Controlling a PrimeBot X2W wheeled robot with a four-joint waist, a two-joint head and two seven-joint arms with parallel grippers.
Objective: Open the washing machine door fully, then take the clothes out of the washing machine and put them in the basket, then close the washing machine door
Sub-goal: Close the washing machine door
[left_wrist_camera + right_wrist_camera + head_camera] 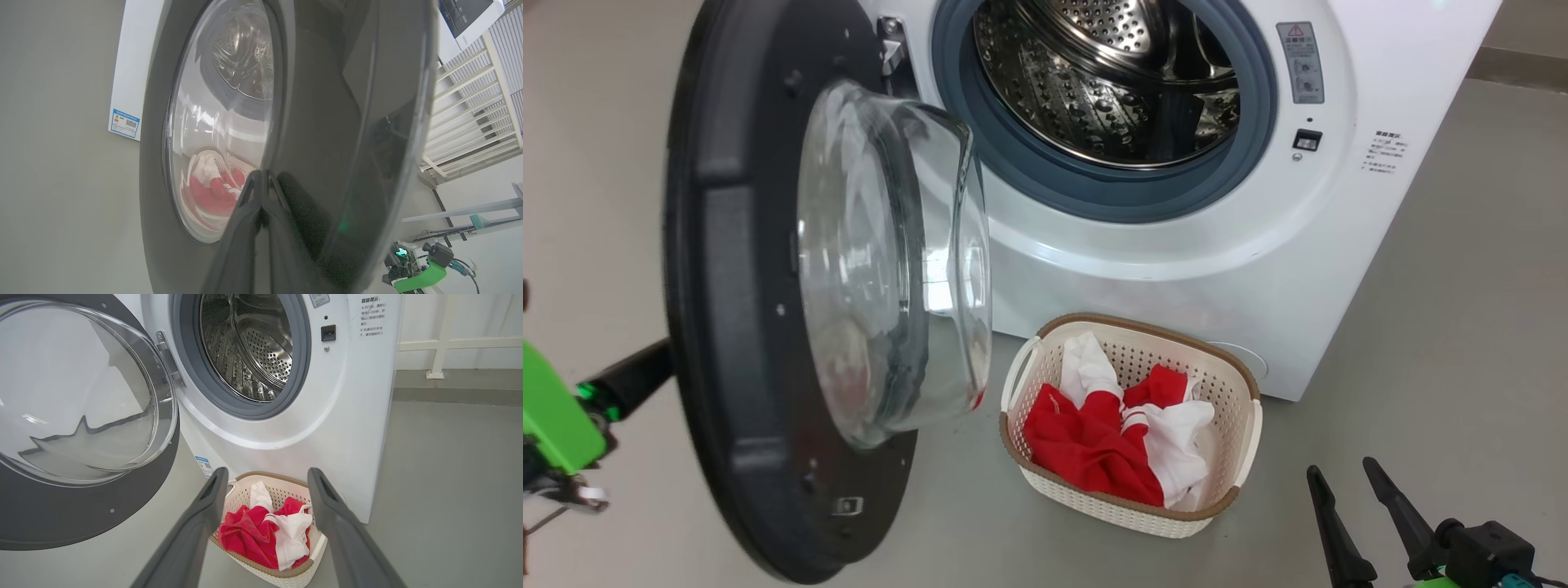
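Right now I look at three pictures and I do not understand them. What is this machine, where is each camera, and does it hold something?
This is a two-armed robot. One picture is from its head; the other two are from cameras on its wrists. On the floor, the washing machine stands with its door swung open. The red and white clothes lie in the basket. The right gripper is open and holds nothing. The left gripper is shut, its tips close against the door's outer face; it grips nothing I can see.

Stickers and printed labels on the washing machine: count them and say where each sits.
3: a grey warning sticker right of the drum opening, a block of printed text further right near the front's edge, and a small blue label low on the front at its left corner. Others may be hidden.
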